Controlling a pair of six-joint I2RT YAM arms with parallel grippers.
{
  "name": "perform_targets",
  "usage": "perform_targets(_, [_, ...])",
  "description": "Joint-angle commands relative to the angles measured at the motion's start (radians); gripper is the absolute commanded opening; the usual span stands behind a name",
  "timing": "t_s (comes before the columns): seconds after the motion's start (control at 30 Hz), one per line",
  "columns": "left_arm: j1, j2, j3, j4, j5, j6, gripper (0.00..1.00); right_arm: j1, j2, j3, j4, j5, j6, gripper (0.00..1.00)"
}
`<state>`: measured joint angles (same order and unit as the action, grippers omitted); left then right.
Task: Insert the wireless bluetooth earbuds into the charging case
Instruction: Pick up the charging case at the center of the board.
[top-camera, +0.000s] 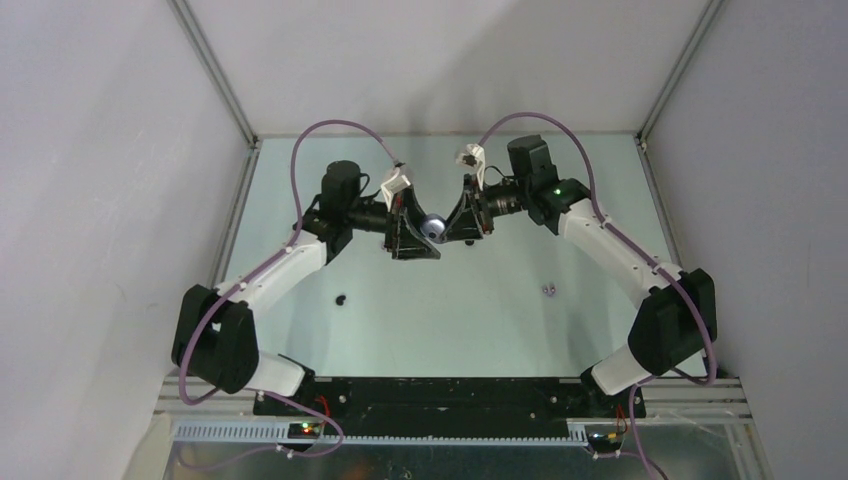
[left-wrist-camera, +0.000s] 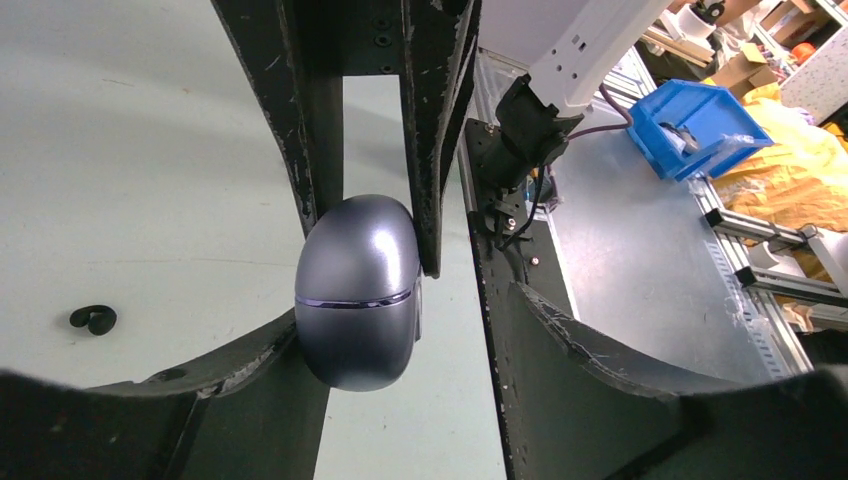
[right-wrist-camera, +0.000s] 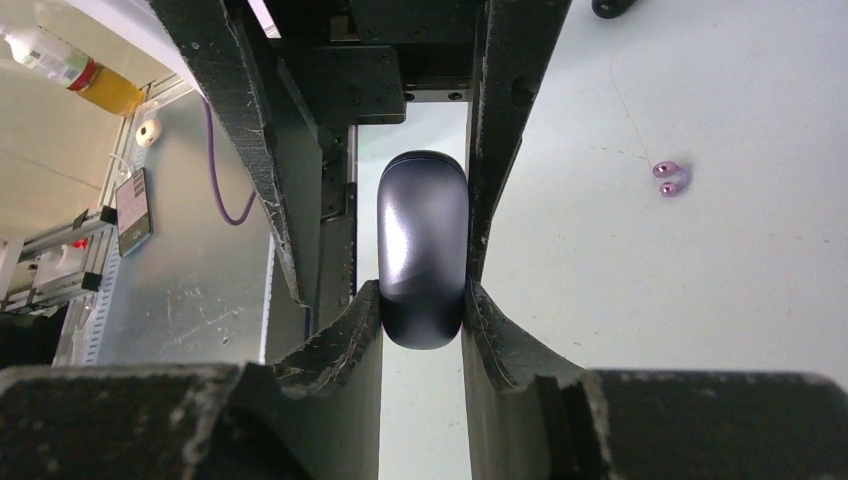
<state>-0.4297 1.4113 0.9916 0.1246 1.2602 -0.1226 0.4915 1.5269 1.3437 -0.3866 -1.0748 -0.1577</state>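
Top external view: both arms reach to mid-bench (top-camera: 500, 330), their claws meeting tip to tip over the charging case (top-camera: 433, 228), a rounded dark grey shell held clear between them. The left claw (top-camera: 418, 238) closes in from 9 o'clock, the right claw (top-camera: 452, 228) from 3 o'clock. One black earbud lies on the bench at 8 o'clock from the case, well apart from it. One lilac earbud lies at 4 o'clock, equally far off. Purple cables loop above each wrist.

Left wrist view: the left claw (left-wrist-camera: 420, 320) stands wide. Only its left finger (left-wrist-camera: 250, 370) touches the case (left-wrist-camera: 357, 290); its other finger is well clear at 3 o'clock. The case's lid is down, a thin seam ringing its middle. The right arm's two fingers come down from 12 o'clock and pinch the shell's upper half. One black earbud sits on the bench at 9 o'clock from the case. A blue bin (left-wrist-camera: 700, 125) stands off the bench at 2 o'clock.

Right wrist view: the right claw (right-wrist-camera: 420, 290) is clamped on the case (right-wrist-camera: 422, 240), both fingers pressed to its narrow sides. One lilac earbud rests on the bench at 2 o'clock from the case.
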Motion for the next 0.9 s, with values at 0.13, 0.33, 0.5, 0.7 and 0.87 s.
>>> perform_targets(0.13, [-0.002, -0.016, 0.04, 0.02, 0.012, 0.005, 0.62, 0.009, 0.012, 0.006, 0.024, 0.023, -0.012, 0.01])
perform_targets(0.33, [-0.002, -0.018, 0.042, 0.021, 0.015, 0.001, 0.55, 0.015, 0.009, 0.005, 0.029, 0.034, -0.009, 0.01])
perform_targets(0.5, [-0.002, -0.023, 0.041, 0.021, 0.012, 0.002, 0.45, 0.019, 0.01, 0.006, 0.027, 0.032, -0.016, 0.01])
perform_targets(0.7, [-0.002, -0.006, 0.05, 0.018, -0.006, -0.002, 0.26, 0.022, 0.009, 0.007, 0.02, 0.027, -0.023, 0.02])
perform_targets(0.87, [-0.001, 0.006, 0.054, 0.015, -0.017, -0.005, 0.09, 0.026, 0.011, 0.006, 0.012, 0.023, -0.033, 0.07])
